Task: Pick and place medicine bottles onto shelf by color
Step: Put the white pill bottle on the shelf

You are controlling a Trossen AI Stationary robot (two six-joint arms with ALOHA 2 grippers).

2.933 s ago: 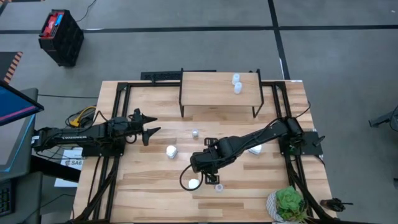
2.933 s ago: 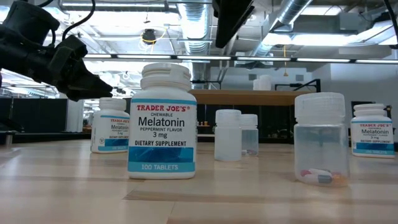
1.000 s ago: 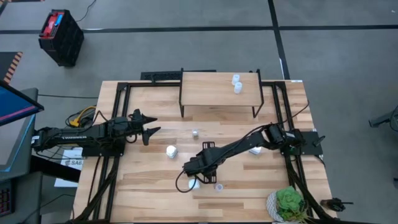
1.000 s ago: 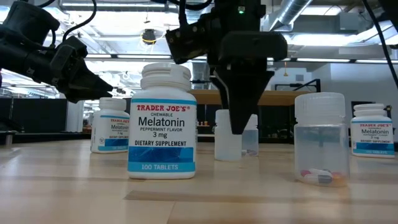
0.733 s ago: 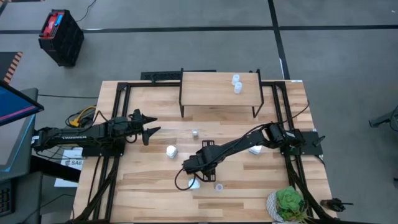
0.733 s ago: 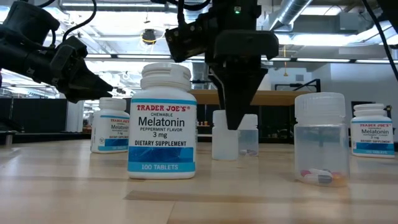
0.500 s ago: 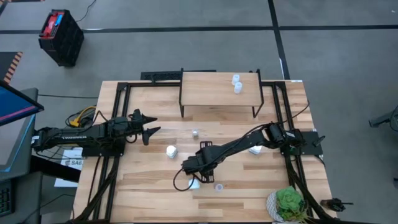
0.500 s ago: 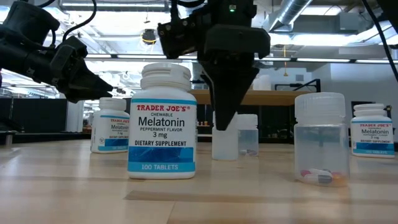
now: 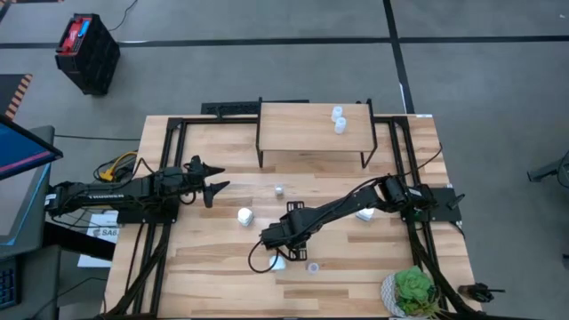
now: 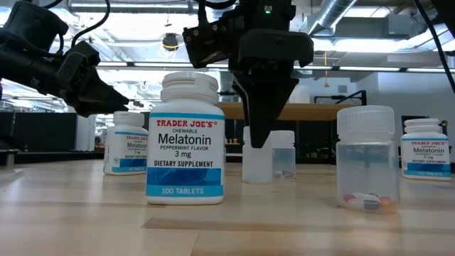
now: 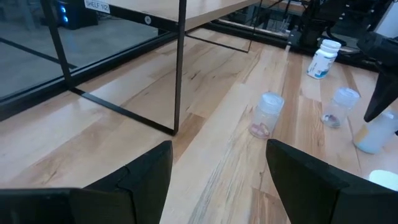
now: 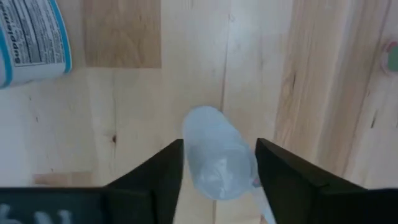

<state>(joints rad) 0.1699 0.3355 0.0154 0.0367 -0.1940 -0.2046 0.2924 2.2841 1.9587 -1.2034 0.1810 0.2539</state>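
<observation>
The right claw [image 12: 217, 165] hangs straight over a small see-through bottle [image 12: 217, 152] near the bottom middle of the high view. In the right wrist view the bottle sits right between the two dark fingers [image 12: 152, 174], which are spread apart on either side of it. They are very near its sides, but I cannot tell if they touch it yet. The bottle stands up tall, so its long way points up at the claw. My guess is the claw only has to go down a little and squeeze.

The right arm is much nearer to this bottle. The left claw [image 9: 212, 182] waits at the left of the high view, well apart from it, with its fingers spread and nothing between them.

The shelf [image 9: 311, 129] is at the top middle of the high view. Two small bottles [image 9: 339, 118] already stand near its right end. The other bottles are down on the table [image 9: 213, 267].

The high view hides the see-through bottle under the arm. The low view shows the claw coming down on top of it, just behind the big white bottle [image 10: 185, 139] with the blue label. Only the right wrist view shows the gap on each side.
</observation>
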